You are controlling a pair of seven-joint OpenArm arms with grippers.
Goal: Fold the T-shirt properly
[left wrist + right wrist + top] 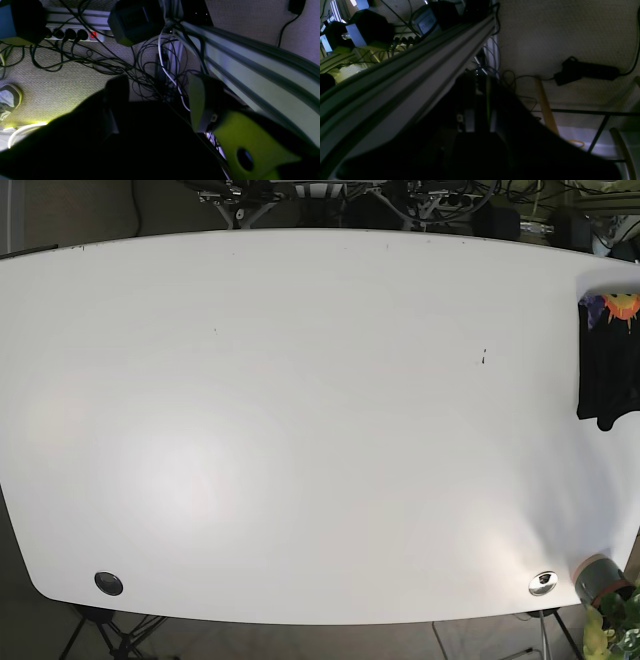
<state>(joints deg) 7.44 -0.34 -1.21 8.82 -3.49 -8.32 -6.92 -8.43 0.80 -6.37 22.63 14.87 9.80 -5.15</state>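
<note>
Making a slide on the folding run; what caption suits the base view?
Bare white table with a dark folded T-shirt at its right edge; both arms partly in view.

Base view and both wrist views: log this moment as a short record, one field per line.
table: white top, mostly bare
T-shirt: dark folded garment at the table's right edge in the base view, colourful print at its far end
arms: both partly appear in the base view
left gripper: open, nothing between the fingers, aimed at floor cables beside a frame rail
right gripper: nearly closed
extras: plant pot at the near right corner
</note>
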